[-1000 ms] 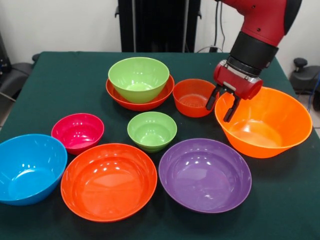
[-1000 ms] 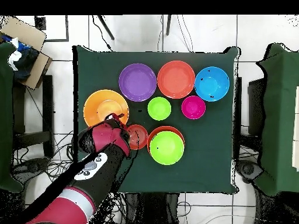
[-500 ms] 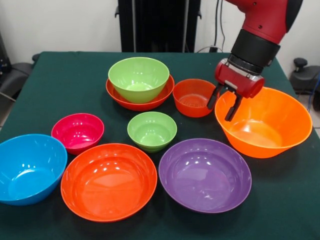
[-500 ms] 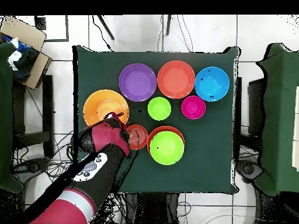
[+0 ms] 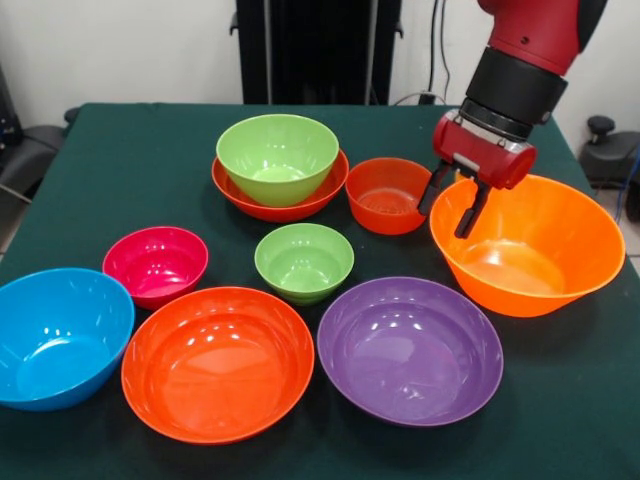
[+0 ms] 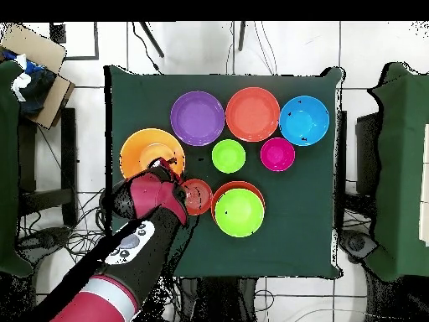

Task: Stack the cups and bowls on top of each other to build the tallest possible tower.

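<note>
Right now the gripper (image 5: 457, 208) hangs over the near-robot rim of the large orange bowl (image 5: 535, 255), its two dark fingers (image 5: 470, 212) spread apart and holding nothing, one to each side of that rim. Taking this bowl as the landmark: the small red-orange bowl (image 5: 385, 195) sits just beside it, close to the fingers. The purple bowl (image 5: 410, 348) lies next to it toward the camera, nearly touching. Farther off past the small red-orange bowl, a medium lime green bowl (image 5: 277, 155) rests nested in a wide red-orange bowl (image 5: 232, 185), the only stack so far. A small lime green bowl (image 5: 304, 262) stands alone near the middle of the green counter (image 5: 140, 150). Well apart from the landmark are a wide red-orange bowl (image 5: 217, 362), a magenta bowl (image 5: 155, 264) and a blue bowl (image 5: 55, 335). Seen from overhead, the red arm (image 6: 147, 205) covers part of the landmark bowl's edge.
</note>
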Robot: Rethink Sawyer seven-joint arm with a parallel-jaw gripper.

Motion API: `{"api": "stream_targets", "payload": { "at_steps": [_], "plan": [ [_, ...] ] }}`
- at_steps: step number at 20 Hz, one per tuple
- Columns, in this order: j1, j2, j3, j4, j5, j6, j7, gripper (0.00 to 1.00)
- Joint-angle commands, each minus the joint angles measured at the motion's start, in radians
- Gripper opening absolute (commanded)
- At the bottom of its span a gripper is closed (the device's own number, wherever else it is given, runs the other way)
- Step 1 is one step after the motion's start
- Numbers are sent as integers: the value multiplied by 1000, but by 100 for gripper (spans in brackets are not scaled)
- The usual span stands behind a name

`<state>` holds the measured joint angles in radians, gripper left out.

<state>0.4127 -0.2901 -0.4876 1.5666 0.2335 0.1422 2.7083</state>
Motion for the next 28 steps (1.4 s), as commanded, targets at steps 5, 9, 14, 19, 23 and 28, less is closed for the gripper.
{"api": "stream_targets", "payload": {
  "at_steps": [5, 9, 14, 19, 23, 28],
  "plan": [
    [-16, 19, 79, 17, -37, 85, 28, 100],
    [-13, 24, 72, 21, -40, 72, 30, 100],
    [-12, 22, 68, 26, -41, 77, 30, 100],
    [-12, 23, 66, 21, -39, 88, 29, 100],
    [-9, 25, 63, 18, -39, 93, 27, 100],
    [-6, 26, 59, 17, -38, 95, 29, 0]
  ]
}}
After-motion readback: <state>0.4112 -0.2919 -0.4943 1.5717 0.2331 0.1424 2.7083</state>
